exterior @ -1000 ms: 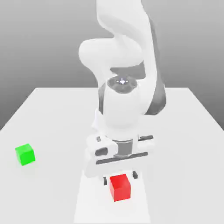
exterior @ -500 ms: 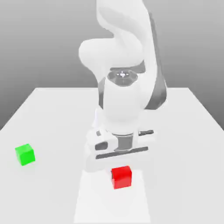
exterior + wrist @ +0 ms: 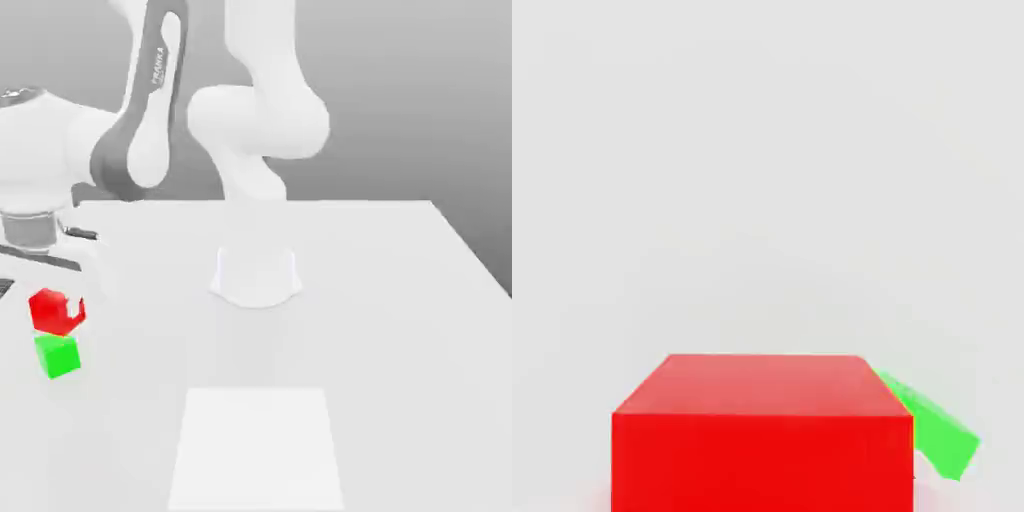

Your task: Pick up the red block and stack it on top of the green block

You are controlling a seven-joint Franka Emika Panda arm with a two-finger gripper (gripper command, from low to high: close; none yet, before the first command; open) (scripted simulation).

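Shifted red block (image 3: 50, 312) above green block (image 3: 59, 358), fingers narrowed on red, its flat top clear in hand view

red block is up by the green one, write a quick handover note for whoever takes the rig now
Tool: shut on the red block, at the exterior view's left.
Green block: on the table, just below the red one in the exterior view.
Done: red block picked up and brought to the green block.
Left: check alignment, set it down on top, release, back away. Whether the blocks touch, I cannot tell.
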